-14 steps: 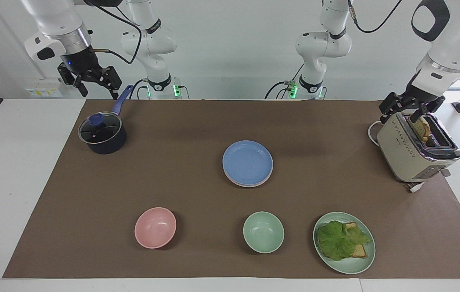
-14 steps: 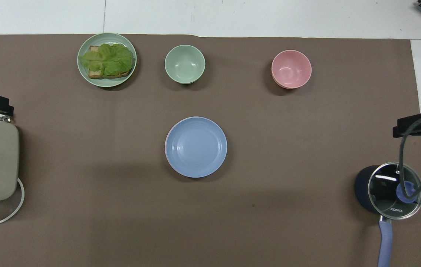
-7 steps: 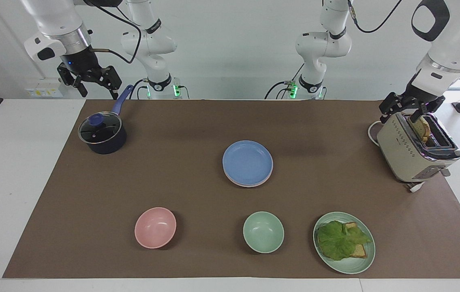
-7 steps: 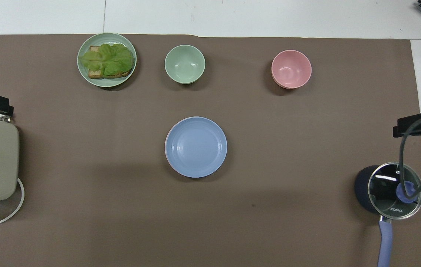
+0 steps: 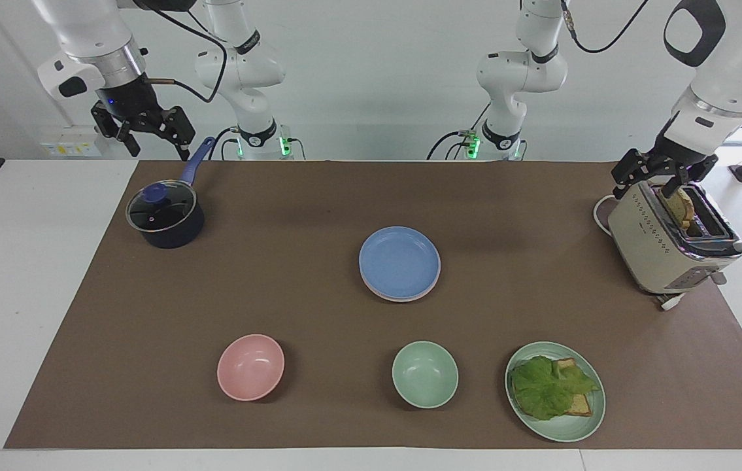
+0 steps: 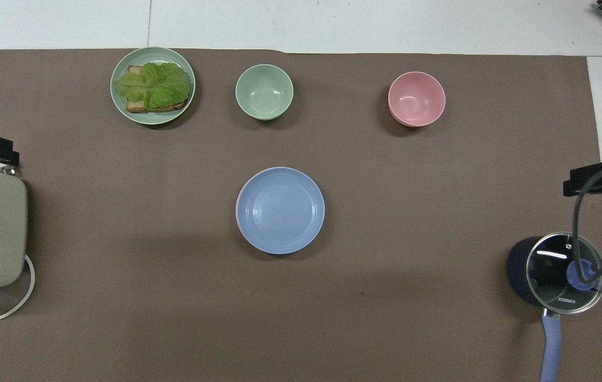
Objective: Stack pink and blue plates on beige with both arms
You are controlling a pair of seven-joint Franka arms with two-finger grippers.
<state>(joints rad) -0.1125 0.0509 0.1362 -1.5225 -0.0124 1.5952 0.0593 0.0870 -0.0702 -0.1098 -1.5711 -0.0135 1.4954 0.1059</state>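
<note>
The blue plate [image 5: 399, 261] sits at the middle of the brown mat [image 5: 318, 216], topmost in a stack. Only a thin pink edge [image 6: 237, 212] peeks out under it in the overhead view, and a pale rim [image 5: 403, 298] shows beneath it in the facing view; whether that lowest sliver is the beige plate I cannot tell, since the blue one hides nearly everything below.

Nearest the robots, the right gripper [image 5: 148, 134] hangs in the air over the mat's edge by the dark-blue saucepan [image 5: 165, 219] at the right arm's end, jaws spread wide, holding nothing and touching nothing. The left gripper [image 5: 661, 176] hovers just over the toaster [image 5: 668, 245] at the left arm's end, fingers parted and empty; one finger crosses in front of the slice of bread [image 5: 681, 208] standing in the slot, so contact there is hard to judge. In the overhead view only a black tip of each gripper shows at the frame's edges.

Farthest from the robots stand a pink bowl [image 5: 250, 367], a green bowl [image 5: 425, 374] and a pale-green plate [image 5: 590, 418] carrying lettuce over bread.
</note>
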